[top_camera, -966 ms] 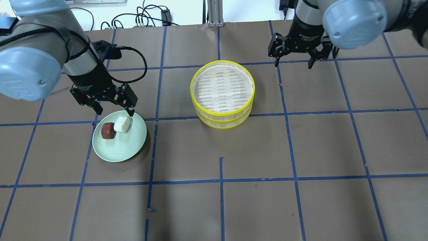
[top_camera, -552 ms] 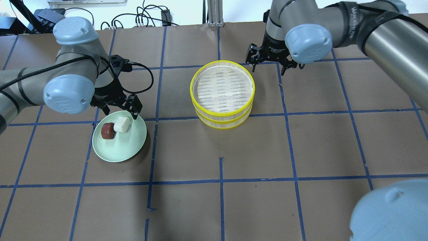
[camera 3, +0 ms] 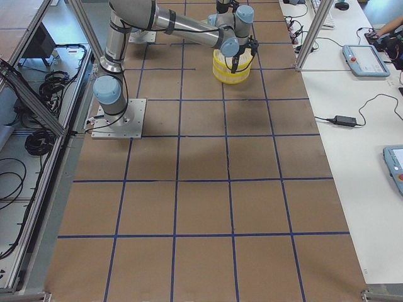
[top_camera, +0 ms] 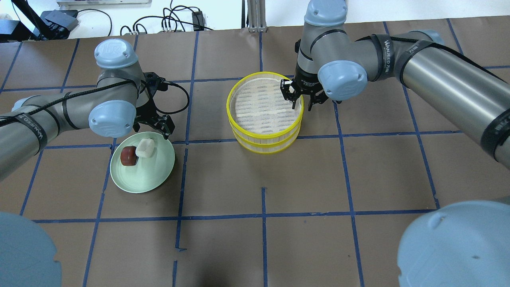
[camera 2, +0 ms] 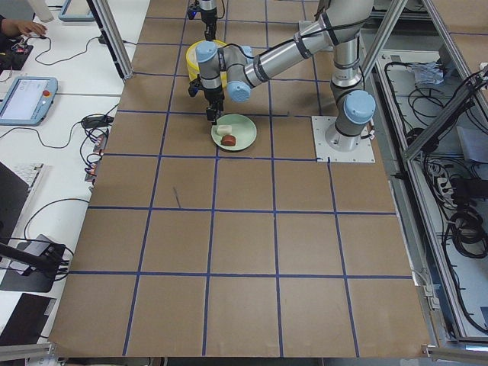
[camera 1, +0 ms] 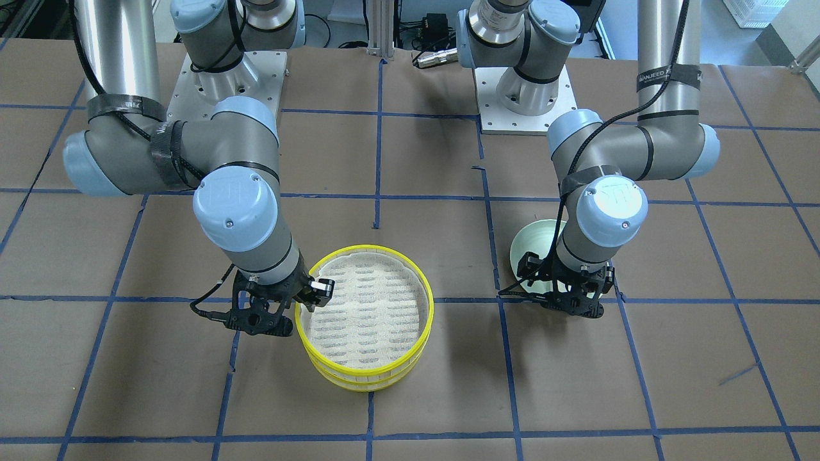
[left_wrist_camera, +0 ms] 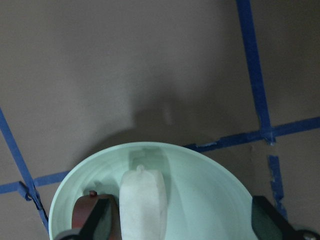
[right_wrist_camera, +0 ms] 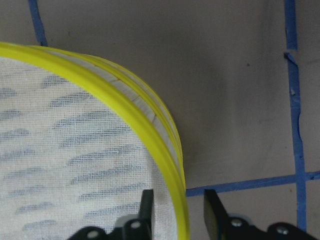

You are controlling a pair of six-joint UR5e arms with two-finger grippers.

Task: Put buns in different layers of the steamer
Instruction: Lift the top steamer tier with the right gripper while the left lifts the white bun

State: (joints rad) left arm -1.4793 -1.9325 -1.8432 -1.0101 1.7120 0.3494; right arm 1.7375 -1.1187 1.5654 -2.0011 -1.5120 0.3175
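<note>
Unstack step: right pincer [right_wrist_camera: 178,200] spread astride top steamer layer [top_camera: 263,107], left pincer [left_wrist_camera: 180,207] spread above white bun [left_wrist_camera: 142,200]; next pinch rim, lift

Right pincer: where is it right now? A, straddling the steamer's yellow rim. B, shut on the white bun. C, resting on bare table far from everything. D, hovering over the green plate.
A: the right wrist view shows the right pincer with the steamer rim running between its open jaws, one inside the top tray and one outside.
</note>
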